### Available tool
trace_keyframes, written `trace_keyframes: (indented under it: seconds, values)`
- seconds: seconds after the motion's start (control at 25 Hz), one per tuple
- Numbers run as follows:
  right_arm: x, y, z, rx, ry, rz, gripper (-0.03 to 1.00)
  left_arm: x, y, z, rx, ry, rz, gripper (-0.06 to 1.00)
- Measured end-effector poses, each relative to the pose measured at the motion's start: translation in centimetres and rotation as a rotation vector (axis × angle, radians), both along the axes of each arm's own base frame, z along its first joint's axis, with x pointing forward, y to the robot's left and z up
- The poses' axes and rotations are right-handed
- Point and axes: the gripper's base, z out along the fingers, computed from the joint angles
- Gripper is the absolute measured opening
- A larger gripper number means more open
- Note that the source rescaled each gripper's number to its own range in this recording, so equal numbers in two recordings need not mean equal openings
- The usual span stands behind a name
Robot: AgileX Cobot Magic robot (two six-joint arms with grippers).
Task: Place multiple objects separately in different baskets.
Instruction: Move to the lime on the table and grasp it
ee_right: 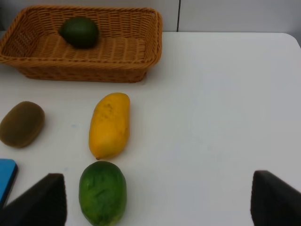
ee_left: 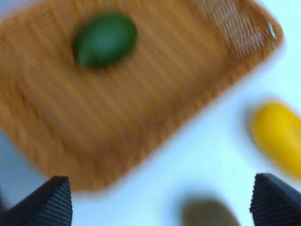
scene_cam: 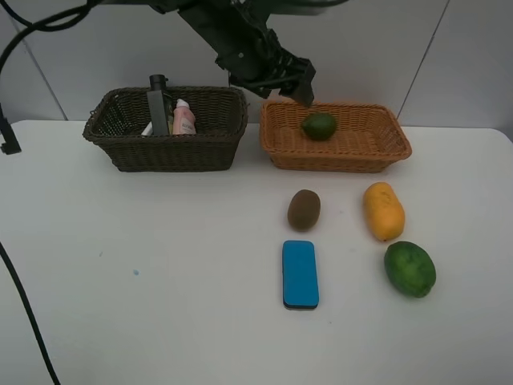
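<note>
tan wicker basket (scene_cam: 345, 158) holding green fruit (scene_cam: 319, 126), bottles (scene_cam: 184, 119) in dark basket (scene_cam: 160, 152) at 11 o'clock: sorted by kind, seemingly. left hand (ee_left: 162, 202) above fruit, spread, empty; right hand (ee_right: 158, 200) spread.

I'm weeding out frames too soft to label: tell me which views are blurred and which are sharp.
Left wrist view: motion-blurred, weave of the orange-tan basket smeared, the green fruit in it soft-edged; only the left fingers are crisp. Right wrist view: sharp, mango and kiwi cleanly outlined. Exterior high view: sharp, evenly lit, no glare on the white table.
</note>
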Motion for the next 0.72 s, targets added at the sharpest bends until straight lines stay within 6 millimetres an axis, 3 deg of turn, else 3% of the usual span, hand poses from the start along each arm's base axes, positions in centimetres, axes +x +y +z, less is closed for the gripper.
trace_keyframes:
  seconds: [0.2,0.32,0.56,0.72]
  values:
    - [0.0,0.0,0.0,0.0,0.0,0.0,1.0,-3.3,3.4,2.8,0.241,0.205,0.05,0.94]
    - [0.0,0.0,0.0,0.0,0.0,0.0,1.0,-4.3,5.1,4.5,0.339,0.216,0.121,0.94]
    - [0.0,0.0,0.0,0.0,0.0,0.0,1.0,-5.0,7.8,5.3,0.417,0.18,0.196,0.94]
    - [0.0,0.0,0.0,0.0,0.0,0.0,1.0,-3.9,11.0,4.4,0.456,0.208,0.27,0.94]
